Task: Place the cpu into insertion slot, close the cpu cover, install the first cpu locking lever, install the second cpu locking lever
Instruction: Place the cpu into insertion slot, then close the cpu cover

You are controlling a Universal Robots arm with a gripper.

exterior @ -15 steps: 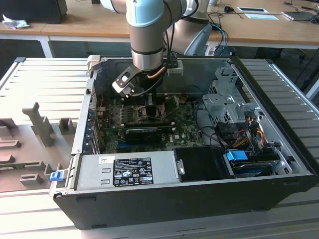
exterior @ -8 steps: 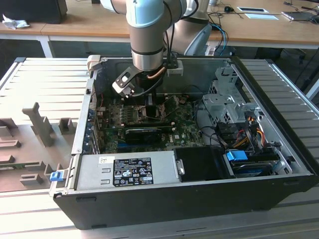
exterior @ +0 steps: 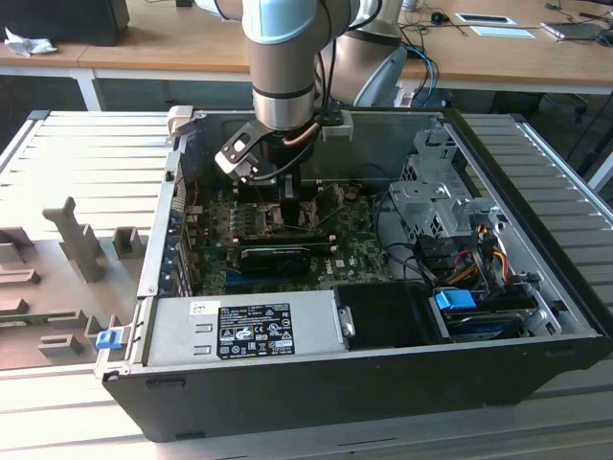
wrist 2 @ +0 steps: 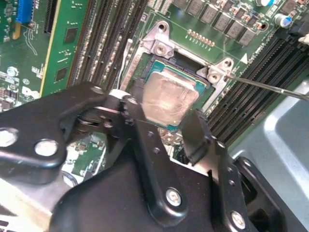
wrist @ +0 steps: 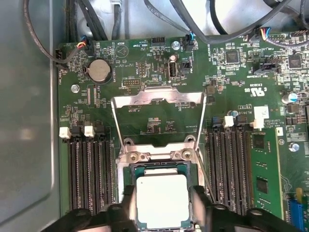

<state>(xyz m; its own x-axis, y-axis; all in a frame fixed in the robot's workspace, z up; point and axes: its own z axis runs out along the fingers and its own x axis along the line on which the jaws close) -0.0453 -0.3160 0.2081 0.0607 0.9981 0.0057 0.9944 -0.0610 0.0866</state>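
Presently: cpu [wrist: 161, 200], one flat square chip with a pale silver face, slightly smudged. Location: in or just over the insertion slot [wrist: 126, 171], with the cpu cover [wrist: 157, 99] raised. The gripper [wrist: 163, 194] jaws stand open at two opposite edges. Handling, judged: light, rigid, delicate underneath; hold by the edges only.

1. Black-and-white label [exterior: 257, 331] on the grey power supply box [exterior: 182, 337]: dense print, none of it legible.
2. White lettering across the green circuit board [wrist: 159, 121]: characters tiny and inverted, not readable.
3. Small white sticker [wrist: 261, 114] on that board: unreadable.
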